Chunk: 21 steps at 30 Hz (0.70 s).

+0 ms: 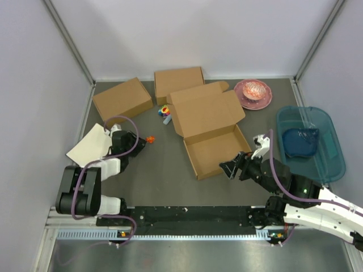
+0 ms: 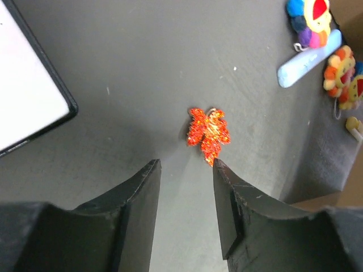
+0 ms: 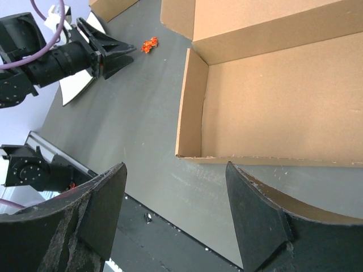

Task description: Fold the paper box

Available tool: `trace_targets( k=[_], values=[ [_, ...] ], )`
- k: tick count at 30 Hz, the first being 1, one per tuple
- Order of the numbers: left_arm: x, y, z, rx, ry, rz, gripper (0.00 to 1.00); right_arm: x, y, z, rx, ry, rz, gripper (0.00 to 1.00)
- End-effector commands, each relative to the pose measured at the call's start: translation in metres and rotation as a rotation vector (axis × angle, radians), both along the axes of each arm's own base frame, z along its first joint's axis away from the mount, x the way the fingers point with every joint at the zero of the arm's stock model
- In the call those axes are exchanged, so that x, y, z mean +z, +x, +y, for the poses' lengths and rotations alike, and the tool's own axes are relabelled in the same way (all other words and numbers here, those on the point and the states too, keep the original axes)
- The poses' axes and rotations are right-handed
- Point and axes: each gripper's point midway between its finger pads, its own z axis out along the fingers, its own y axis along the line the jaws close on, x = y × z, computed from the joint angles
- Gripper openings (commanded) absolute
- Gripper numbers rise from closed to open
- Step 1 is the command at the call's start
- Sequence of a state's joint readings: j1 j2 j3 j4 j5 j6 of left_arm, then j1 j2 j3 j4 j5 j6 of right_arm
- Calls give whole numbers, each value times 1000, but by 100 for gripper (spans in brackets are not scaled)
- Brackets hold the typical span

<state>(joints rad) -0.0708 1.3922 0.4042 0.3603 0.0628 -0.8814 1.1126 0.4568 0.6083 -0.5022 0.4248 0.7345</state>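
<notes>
- The box point(image 1: 218, 148) sits mid-table, a little right of centre. Its tray walls are up and its lid point(image 1: 205, 109) lies open behind.
- My right gripper point(image 3: 176, 170) hovers at the tray's near edge, by its middle. The jaws are wide apart and hold nothing.
- My left gripper point(image 2: 186, 164) is well away from the box, jaws partly apart and empty. A glittery orange leaf point(image 2: 209, 131) lies just past the tips.
- I judge the tray formed, but picking up the orange leaf with my left gripper is the step in hand.
- Next I'd have to close my left gripper on the leaf.
</notes>
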Motion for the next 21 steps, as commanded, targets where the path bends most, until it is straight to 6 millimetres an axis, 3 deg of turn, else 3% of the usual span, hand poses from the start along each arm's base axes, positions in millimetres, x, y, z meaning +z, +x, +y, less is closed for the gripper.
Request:
trace_targets(
  k=[1,5,7,10,11,12,14,21],
  values=[
    [35,7,-3,-49,23,-72,52,7,0,4,7,15,-13,71],
    [62,15,7,-59,151,-99,65,5,1,5,11,-5,-15,71],
    [57,12,11,-86,243,-42,71,4,2,7,15,-17,-17,71],
    [53,13,4,-129,385,37,74,4,4,8,18,-37,-25,71],
    [53,18,-9,-161,416,45,75,4,5,8,14,-42,-27,71],
    [49,16,-6,-149,457,80,75,4,5,7,14,-46,-27,71],
    [45,22,-16,-167,485,100,75,6,6,7,12,-45,-34,71],
    [29,26,-11,-197,573,175,75,4,6,5,9,-51,-40,71]
  ],
)
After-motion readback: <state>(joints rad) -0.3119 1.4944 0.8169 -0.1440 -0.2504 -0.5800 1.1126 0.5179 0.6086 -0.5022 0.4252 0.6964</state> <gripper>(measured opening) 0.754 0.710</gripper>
